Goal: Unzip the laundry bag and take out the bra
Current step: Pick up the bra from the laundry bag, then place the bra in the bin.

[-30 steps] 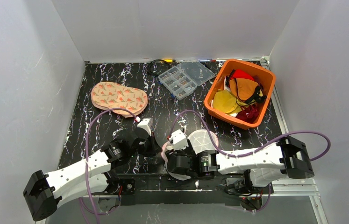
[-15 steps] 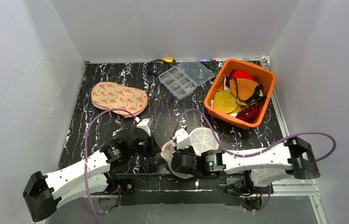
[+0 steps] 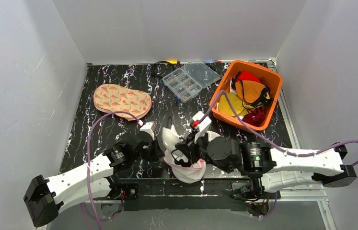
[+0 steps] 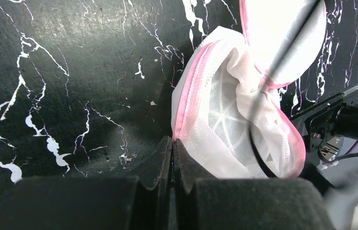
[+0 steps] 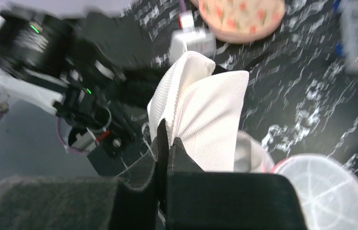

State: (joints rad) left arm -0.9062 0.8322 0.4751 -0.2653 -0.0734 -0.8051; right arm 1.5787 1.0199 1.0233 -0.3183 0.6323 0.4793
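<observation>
The laundry bag (image 3: pixel 190 171) lies open at the near edge, white mesh with a pink zip rim. In the left wrist view the pink rim of the bag (image 4: pixel 225 139) runs right into the tips of my left gripper (image 4: pixel 173 141), which is shut on it. My right gripper (image 5: pixel 167 136) is shut on the bra (image 5: pixel 205 100), a white ribbed cup folded upward. From above, the bra (image 3: pixel 169 136) is lifted over the bag's mouth by the right gripper (image 3: pixel 179 146), just right of the left gripper (image 3: pixel 152 143). The bag's ribbed round face (image 5: pixel 328 191) shows below.
An orange basket (image 3: pixel 272 81) of clothes stands at the back right. A clear compartment box (image 3: pixel 190 79) and a black cable (image 3: pixel 159 68) lie at the back. A patterned pink pad (image 3: pixel 122 100) lies at the left.
The right gripper has shut on the bra and drawn it up out of the bag, the arm rising almost straight up. The bag has fallen open. The left arm has not moved.
</observation>
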